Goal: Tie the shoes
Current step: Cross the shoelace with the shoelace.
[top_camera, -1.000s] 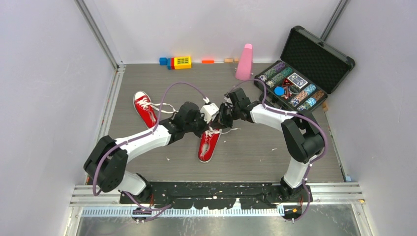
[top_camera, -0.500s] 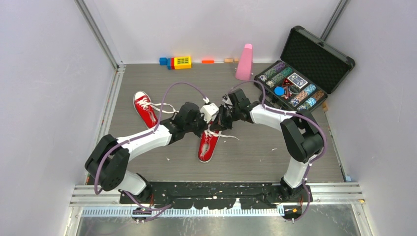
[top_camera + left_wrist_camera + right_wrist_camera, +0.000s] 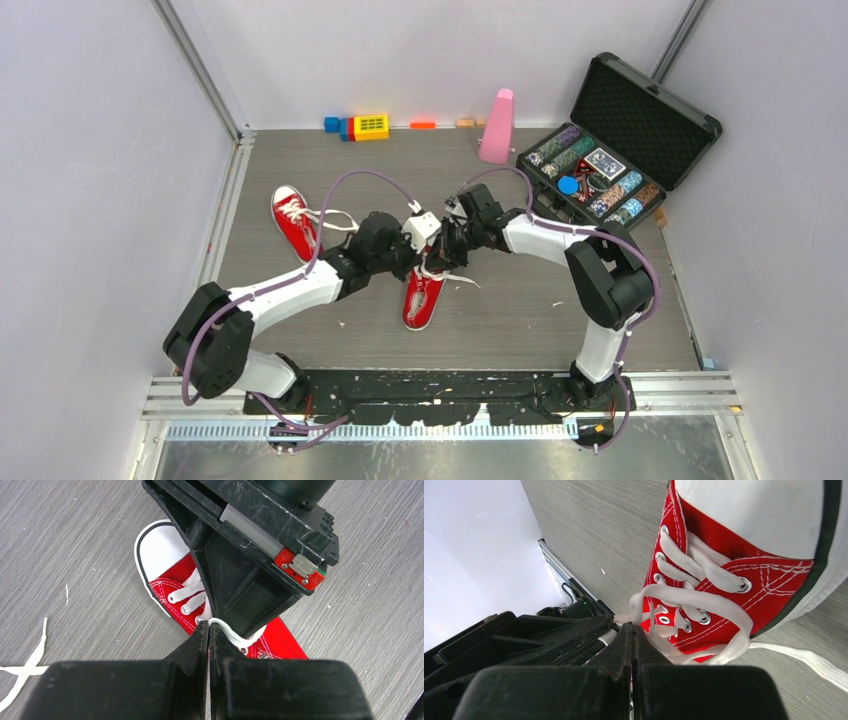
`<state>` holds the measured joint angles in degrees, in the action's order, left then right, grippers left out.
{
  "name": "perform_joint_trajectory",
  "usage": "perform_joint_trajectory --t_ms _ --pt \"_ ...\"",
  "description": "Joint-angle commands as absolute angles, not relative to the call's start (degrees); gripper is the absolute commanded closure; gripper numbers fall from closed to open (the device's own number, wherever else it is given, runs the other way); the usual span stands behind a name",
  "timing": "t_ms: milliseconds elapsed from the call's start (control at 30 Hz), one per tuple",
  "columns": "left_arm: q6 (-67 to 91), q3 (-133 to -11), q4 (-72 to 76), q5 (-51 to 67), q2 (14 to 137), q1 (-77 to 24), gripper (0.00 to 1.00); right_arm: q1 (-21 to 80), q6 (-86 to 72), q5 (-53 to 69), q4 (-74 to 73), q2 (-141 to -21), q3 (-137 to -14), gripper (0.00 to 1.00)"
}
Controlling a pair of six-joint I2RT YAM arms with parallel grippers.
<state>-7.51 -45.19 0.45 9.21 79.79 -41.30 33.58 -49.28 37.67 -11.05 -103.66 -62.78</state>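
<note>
Two grippers meet tip to tip above the near shoe [image 3: 424, 297]: the left gripper [image 3: 208, 630] is clamped on a strand of its white lace [image 3: 231, 631], and the right gripper [image 3: 631, 630] is pressed closed with lace at its fingertips. The shoe lies on the grey table [image 3: 560, 310] midway between the arms, while the second shoe [image 3: 294, 222] lies well apart to the left, laces loose. Since a second ago both wrists have edged slightly leftward, and the loose lace end [image 3: 465, 281] now slants downward instead of lying level.
</note>
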Motion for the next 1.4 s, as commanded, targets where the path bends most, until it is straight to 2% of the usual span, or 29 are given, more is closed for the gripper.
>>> perform_joint_trajectory --t_ms 0,267,700,867,1267,1367 --pt "-6.9 -46.3 2.4 9.3 80.1 -41.5 1.00 34.1 -50.0 40.8 -9.0 -103.8 -64.1 1.00" --pt "-6.6 -46.7 1.8 8.5 81.0 -41.5 0.98 33.7 -54.4 42.1 -4.5 -102.2 -62.5 1.00" --pt "1.1 -50.6 -5.6 6.3 81.3 -41.5 0.73 31.6 -59.6 42.7 3.6 -104.3 -60.0 1.00" --pt "5.5 -51.5 -9.1 6.6 79.6 -41.5 0.70 31.0 -58.1 41.9 1.8 -104.0 -60.0 1.00" --pt "19.3 -53.4 -20.6 2.8 74.9 -41.5 0.69 30.8 -57.9 41.9 1.6 -103.9 -59.9 1.00" --pt "23.5 -51.7 -19.2 4.5 73.9 -41.5 0.78 30.8 -57.9 41.8 1.1 -103.6 -59.9 1.00"
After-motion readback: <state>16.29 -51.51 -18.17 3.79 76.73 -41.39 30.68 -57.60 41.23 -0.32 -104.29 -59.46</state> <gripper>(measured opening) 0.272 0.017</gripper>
